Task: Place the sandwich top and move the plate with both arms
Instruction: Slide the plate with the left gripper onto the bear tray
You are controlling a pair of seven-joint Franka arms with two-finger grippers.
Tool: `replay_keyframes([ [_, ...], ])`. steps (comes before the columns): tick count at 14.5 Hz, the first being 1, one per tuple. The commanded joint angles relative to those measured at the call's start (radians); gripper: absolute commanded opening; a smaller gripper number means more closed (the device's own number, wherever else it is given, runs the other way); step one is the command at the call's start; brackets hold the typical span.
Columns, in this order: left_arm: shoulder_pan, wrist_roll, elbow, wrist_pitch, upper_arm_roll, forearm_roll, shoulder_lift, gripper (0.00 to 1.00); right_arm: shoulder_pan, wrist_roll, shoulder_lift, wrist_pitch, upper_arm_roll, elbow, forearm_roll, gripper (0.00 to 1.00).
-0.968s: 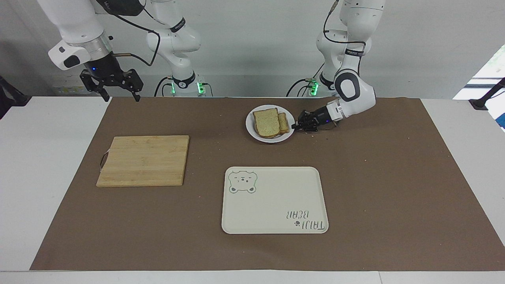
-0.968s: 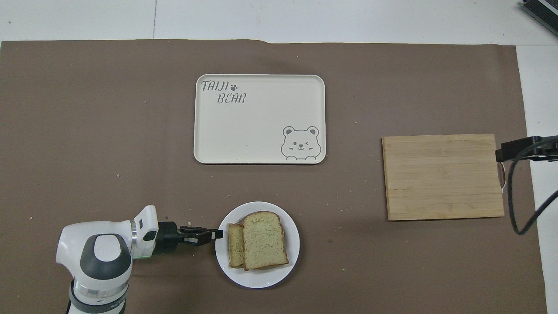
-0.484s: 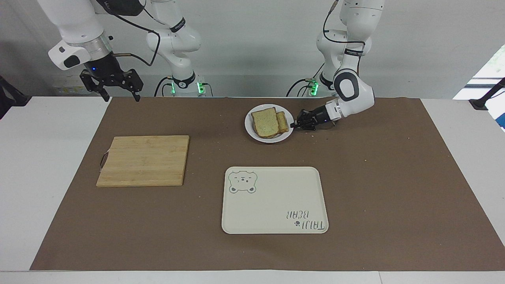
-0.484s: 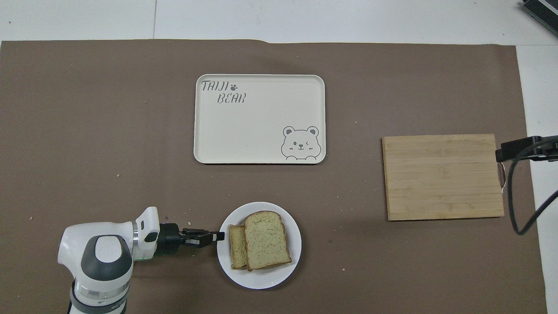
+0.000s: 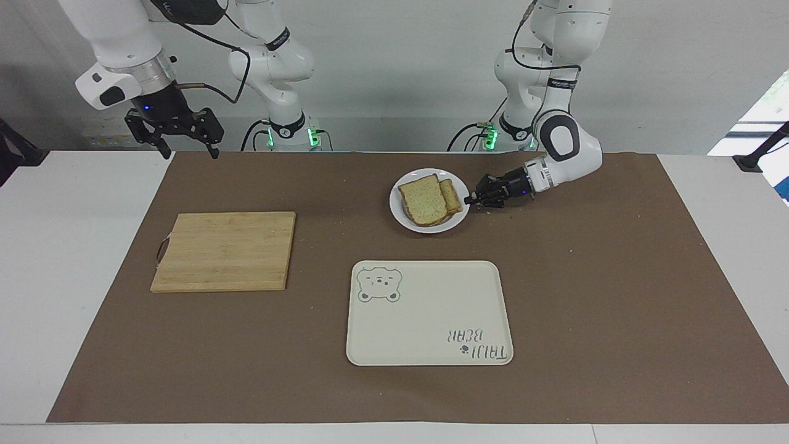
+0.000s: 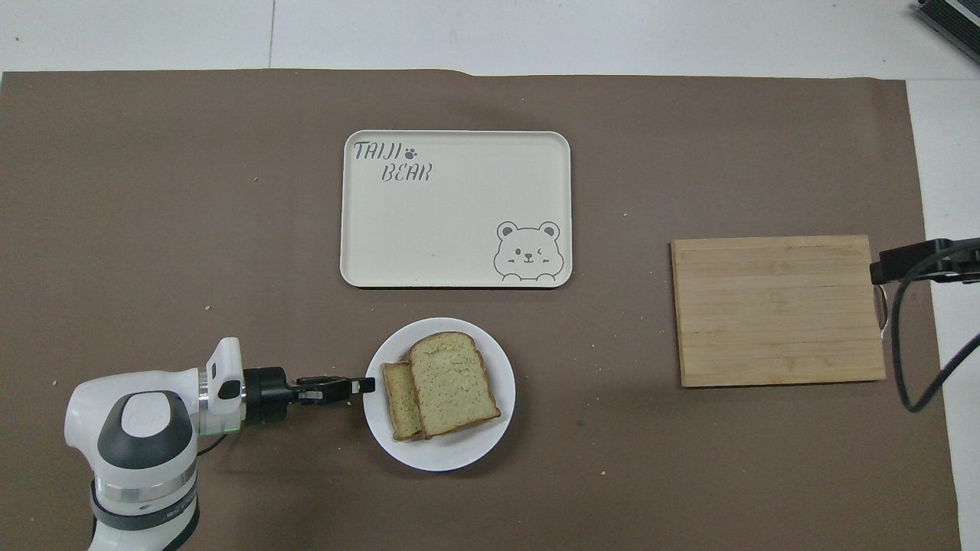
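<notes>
The left arm [image 5: 558, 132] reaches low with its wrist turned nearly level, and the left gripper [image 5: 471, 200] has its fingertips pinched together. The right arm [image 5: 117, 43] waits raised, its right gripper [image 5: 188, 150] pointing down with fingers spread apart.

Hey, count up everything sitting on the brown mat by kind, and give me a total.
Bread slices: 2, the sandwich top lying over another slice
Round white plate: 1
Bear tray: 1
Wooden cutting board: 1
Total: 5
</notes>
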Motion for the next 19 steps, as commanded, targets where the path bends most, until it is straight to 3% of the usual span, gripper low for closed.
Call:
replay_keyframes([
  [1, 0.029, -0.056, 0.143, -0.047, 0.0, -0.008, 0.094, 0.0, -0.009, -0.024, -0.025, 0.0, 0.007, -0.026, -0.012, 1.0],
  [7, 0.065, -0.242, 0.476, -0.076, -0.002, 0.101, 0.293, 0.0, -0.009, -0.024, -0.025, -0.002, 0.007, -0.026, -0.012, 1.0],
  [14, 0.071, -0.36, 0.761, -0.022, -0.009, 0.104, 0.511, 0.0, -0.009, -0.024, -0.025, -0.002, 0.007, -0.026, -0.012, 1.0],
  [16, 0.075, -0.36, 0.795, 0.018, -0.047, 0.103, 0.566, 0.0, -0.009, -0.024, -0.025, -0.002, 0.007, -0.026, -0.012, 1.0],
  [19, 0.066, -0.368, 0.823, 0.122, -0.083, 0.103, 0.583, 0.0, -0.009, -0.026, -0.025, -0.003, 0.007, -0.026, -0.012, 1.0],
])
